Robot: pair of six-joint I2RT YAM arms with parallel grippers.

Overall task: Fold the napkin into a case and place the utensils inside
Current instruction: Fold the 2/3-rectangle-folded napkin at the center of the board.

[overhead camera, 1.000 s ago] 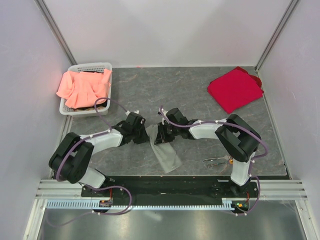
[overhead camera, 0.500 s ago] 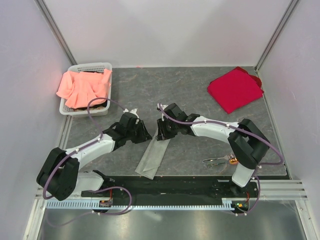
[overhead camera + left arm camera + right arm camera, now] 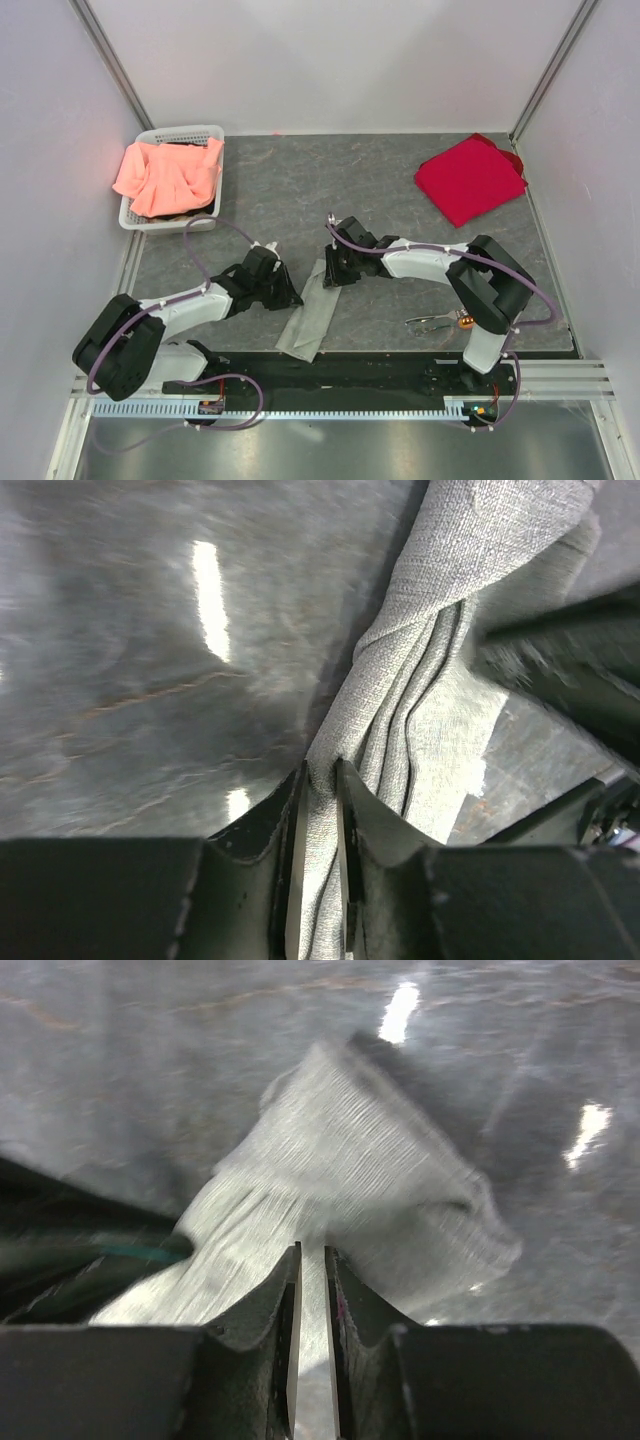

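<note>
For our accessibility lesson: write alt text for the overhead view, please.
A folded grey-green napkin lies on the table, gripped by the left hand on its left edge and the right hand at its far end. The utensils lie near right; a red cloth sits far right, a white basket of salmon cloth far left.

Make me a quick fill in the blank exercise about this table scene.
1. The left gripper and right gripper are both ___ on the napkin.
2. The salmon cloth lies in the basket at the table's far ___ corner.
3. The utensils lie to the ___ of the napkin.
Missing words: shut; left; right.
</note>
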